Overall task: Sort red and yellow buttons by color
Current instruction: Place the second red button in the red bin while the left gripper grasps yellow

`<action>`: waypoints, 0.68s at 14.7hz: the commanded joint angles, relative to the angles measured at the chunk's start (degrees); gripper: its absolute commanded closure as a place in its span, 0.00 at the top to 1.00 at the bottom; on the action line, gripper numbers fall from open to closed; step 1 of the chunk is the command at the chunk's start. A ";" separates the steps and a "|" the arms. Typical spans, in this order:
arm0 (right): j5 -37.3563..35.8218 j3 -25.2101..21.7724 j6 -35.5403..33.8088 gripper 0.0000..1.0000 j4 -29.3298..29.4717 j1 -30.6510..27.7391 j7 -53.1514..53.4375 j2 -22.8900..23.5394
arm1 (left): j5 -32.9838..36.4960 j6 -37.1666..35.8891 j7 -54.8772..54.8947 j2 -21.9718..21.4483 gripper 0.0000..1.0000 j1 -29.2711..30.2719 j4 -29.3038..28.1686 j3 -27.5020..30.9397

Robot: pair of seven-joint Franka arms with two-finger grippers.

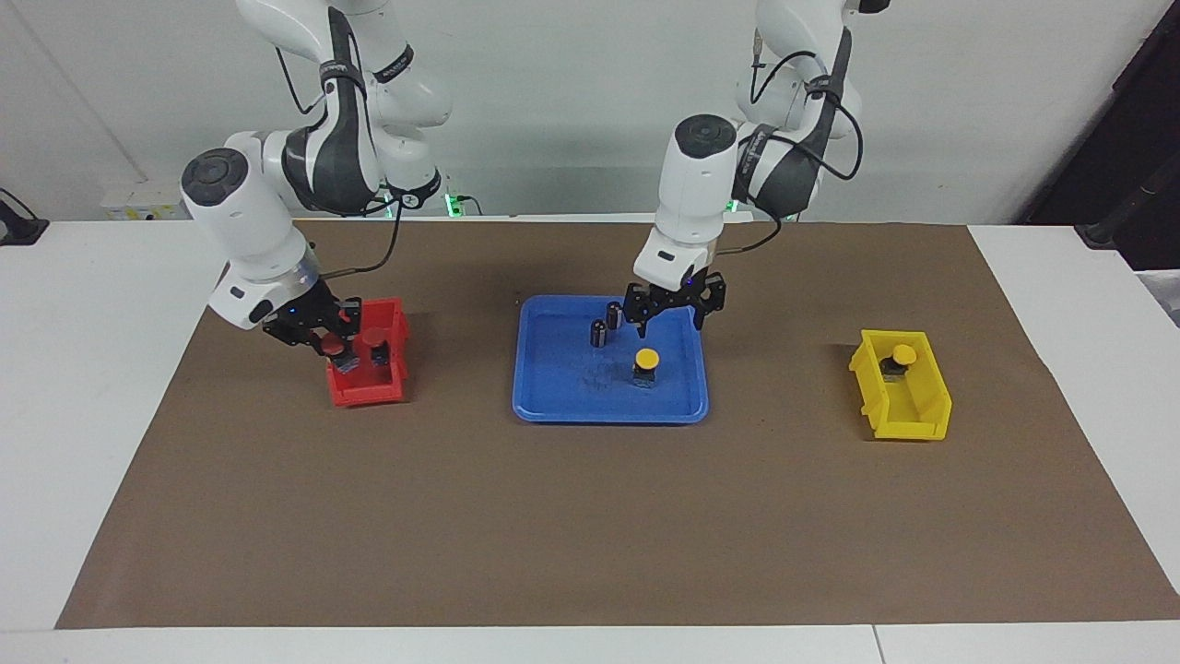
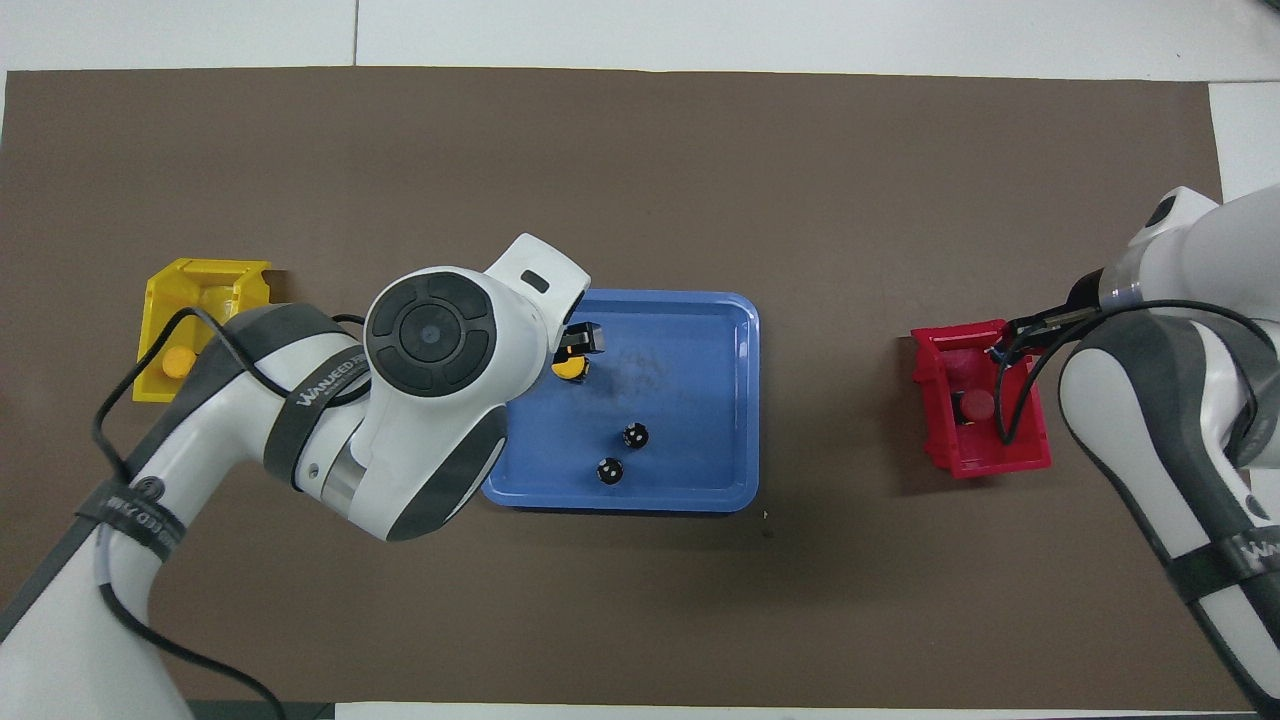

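Note:
My right gripper [image 1: 332, 350] is shut on a red button [image 1: 329, 344], holding it at the rim of the red bin [image 1: 367, 395] on the side toward the table's end. A second red button [image 1: 373, 337] [image 2: 977, 403] stands inside that bin. My left gripper [image 1: 671, 321] [image 2: 580, 340] hangs open over the blue tray [image 1: 553, 406], just above a yellow button [image 1: 648, 358] [image 2: 568, 369] and apart from it. Another yellow button [image 1: 903, 354] [image 2: 178, 362] sits in the yellow bin [image 1: 908, 426].
Two small dark cylinders [image 1: 599, 332] [image 1: 614, 314] stand in the tray, nearer to the robots than the yellow button. A brown mat [image 1: 590, 526] covers the table. The red bin lies toward the right arm's end, the yellow bin toward the left arm's.

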 commanded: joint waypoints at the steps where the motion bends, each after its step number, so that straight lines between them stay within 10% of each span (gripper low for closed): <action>1: 1.32 0.32 5.44 0.26 -6.50 0.45 0.51 -3.57 | 0.61 2.07 -1.05 1.41 1.00 -1.71 -0.02 1.07; 7: 1.50 0.32 15.81 0.29 -13.35 0.27 0.33 -2.78 | 0.43 2.51 -1.23 2.55 0.86 -1.98 -1.78 0.98; 10: 1.41 0.32 15.30 0.58 -13.02 0.10 -0.46 -2.78 | 0.43 4.25 -2.28 3.86 0.86 -2.15 -1.95 0.98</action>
